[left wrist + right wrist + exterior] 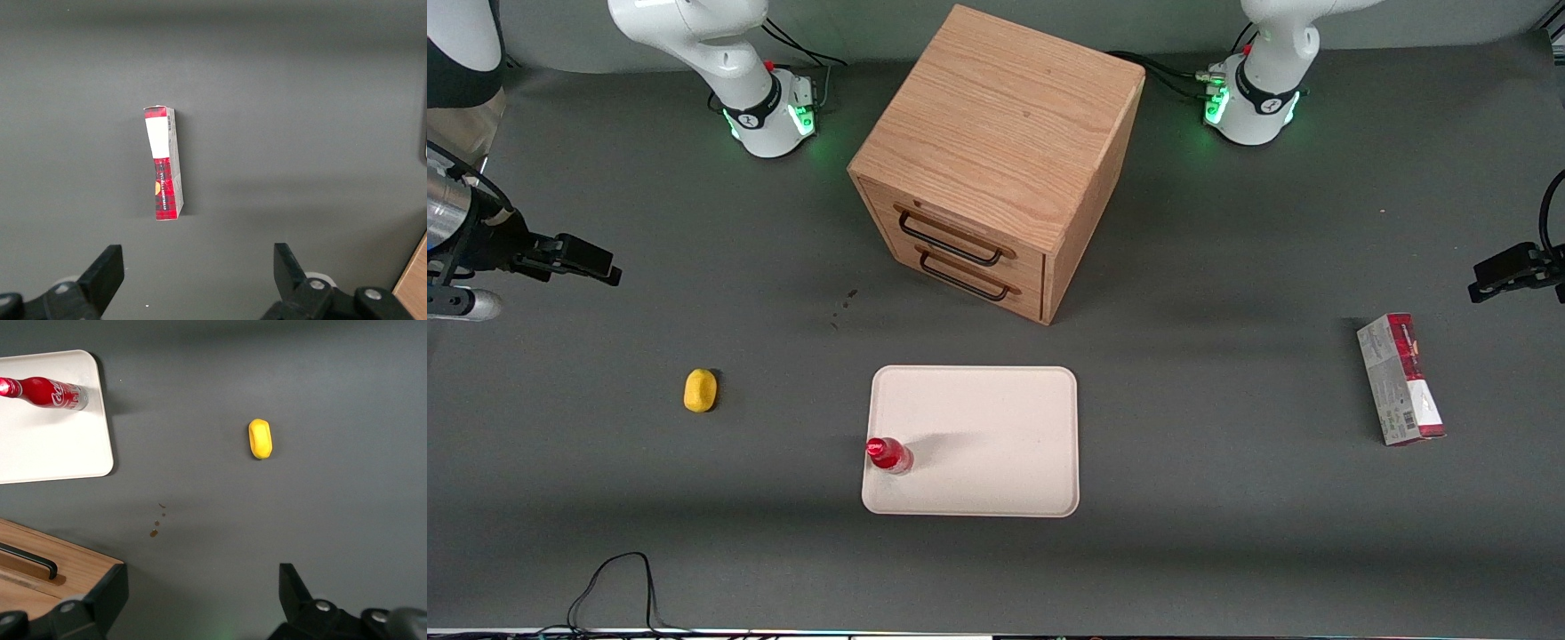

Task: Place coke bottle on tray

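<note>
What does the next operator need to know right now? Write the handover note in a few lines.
Gripper: open, holding nothing, raised over the bare table at the working arm's end, clear of the tray.
Coke bottle: standing upright on the tray, close to the rim on the edge facing the yellow lump.
Done: bottle is on the tray and released.
Left: nothing apparent for the placement; perhaps just park the arm.
Untouched: wooden drawer cabinet, both drawers closed; carton at the parked arm's end.
</note>
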You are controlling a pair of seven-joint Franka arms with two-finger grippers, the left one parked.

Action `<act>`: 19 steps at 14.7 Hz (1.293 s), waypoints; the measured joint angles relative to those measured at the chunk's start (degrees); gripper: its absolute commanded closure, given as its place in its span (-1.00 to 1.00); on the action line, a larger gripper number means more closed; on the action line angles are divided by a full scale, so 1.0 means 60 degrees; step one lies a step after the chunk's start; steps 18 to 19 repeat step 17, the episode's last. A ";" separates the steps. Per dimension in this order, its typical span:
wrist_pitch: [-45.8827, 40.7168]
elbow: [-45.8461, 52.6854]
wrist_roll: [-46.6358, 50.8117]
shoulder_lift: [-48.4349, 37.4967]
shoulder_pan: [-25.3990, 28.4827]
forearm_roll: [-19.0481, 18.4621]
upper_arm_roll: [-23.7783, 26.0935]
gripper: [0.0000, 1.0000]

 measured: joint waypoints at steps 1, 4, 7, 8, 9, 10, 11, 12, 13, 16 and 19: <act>0.0000 -0.0002 -0.0174 -0.0008 -0.0001 -0.0038 -0.0079 -1.00; 0.0000 -0.0002 -0.0431 -0.0030 -0.0003 -0.0274 -0.0278 -1.00; 0.0000 -0.0002 -0.0445 -0.0054 0.0170 -0.0296 -0.0424 -1.00; 0.0000 -0.0002 -0.0445 -0.0055 0.0258 -0.0299 -0.0515 -1.00; 0.0000 -0.0002 -0.0445 -0.0055 0.0294 -0.0299 -0.0561 -1.00; 0.0000 -0.0002 -0.0433 -0.0055 0.0302 -0.0299 -0.0586 -1.00; 0.0000 -0.0002 -0.0375 -0.0055 0.0302 -0.0299 -0.0600 -1.00; 0.0000 -0.0002 -0.0285 -0.0055 0.0302 -0.0299 -0.0607 -1.00; 0.0000 -0.0002 -0.0226 -0.0055 0.0303 -0.0299 -0.0610 -1.00; 0.0000 -0.0002 -0.0196 -0.0055 0.0303 -0.0299 -0.0614 -1.00; 0.0000 -0.0002 -0.0196 -0.0055 0.0303 -0.0299 -0.0614 -1.00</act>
